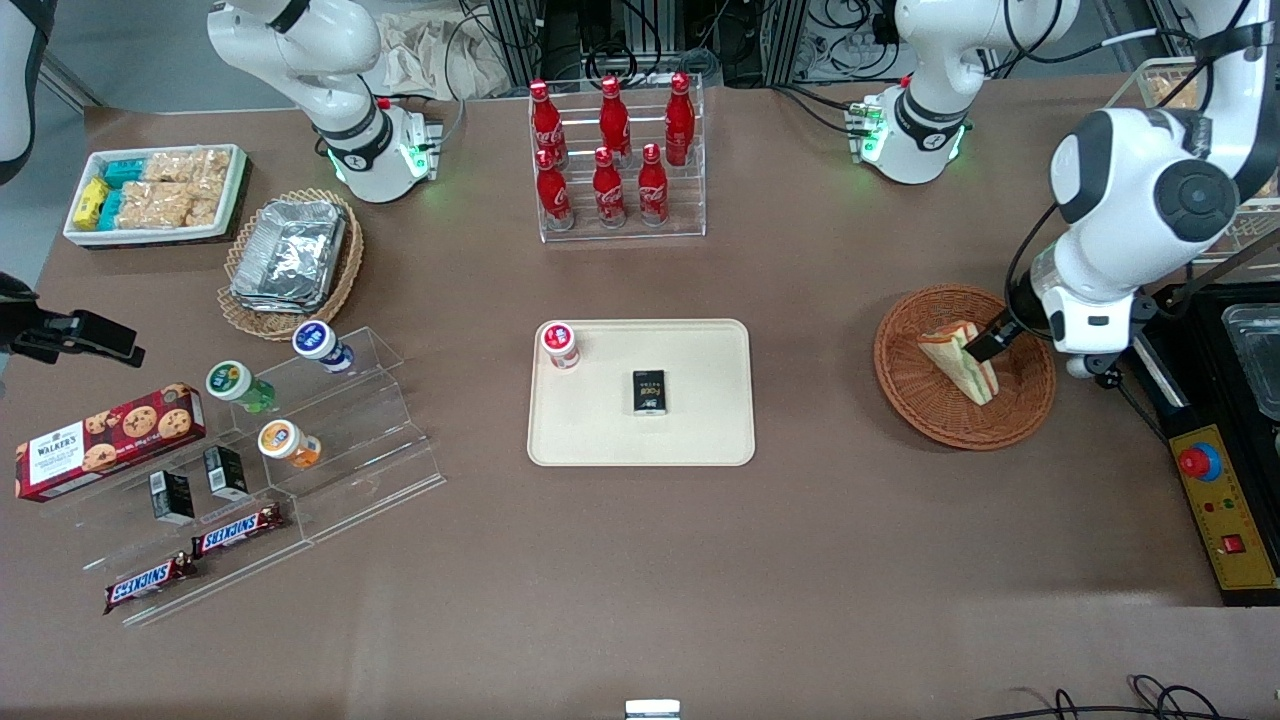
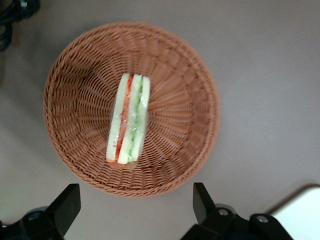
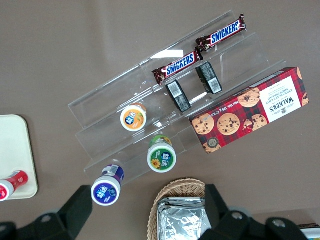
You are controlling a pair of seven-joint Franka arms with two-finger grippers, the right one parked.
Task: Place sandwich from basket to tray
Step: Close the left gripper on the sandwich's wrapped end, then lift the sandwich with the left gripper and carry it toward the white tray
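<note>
The sandwich (image 1: pixel 958 362) is a pale wedge with red and green filling, standing on edge in the round reddish-brown basket (image 1: pixel 905 385). The left wrist view looks straight down on the sandwich (image 2: pixel 129 118) near the middle of the basket (image 2: pixel 182 100). My gripper (image 1: pixel 987 343) hangs above the basket, over the sandwich, and touches nothing. In the wrist view the gripper (image 2: pixel 134 196) is open, its dark fingertips (image 2: pixel 70 196) spread wider than the sandwich, with only table between them. The cream tray (image 1: pixel 700 425) lies flat mid-table, toward the parked arm from the basket.
On the tray are a red-capped small bottle (image 1: pixel 560 343) and a black box (image 1: pixel 649 391). A rack of cola bottles (image 1: pixel 615 160) stands farther from the front camera. A black control box (image 1: pixel 1225 520) sits at the working arm's end, close to the basket.
</note>
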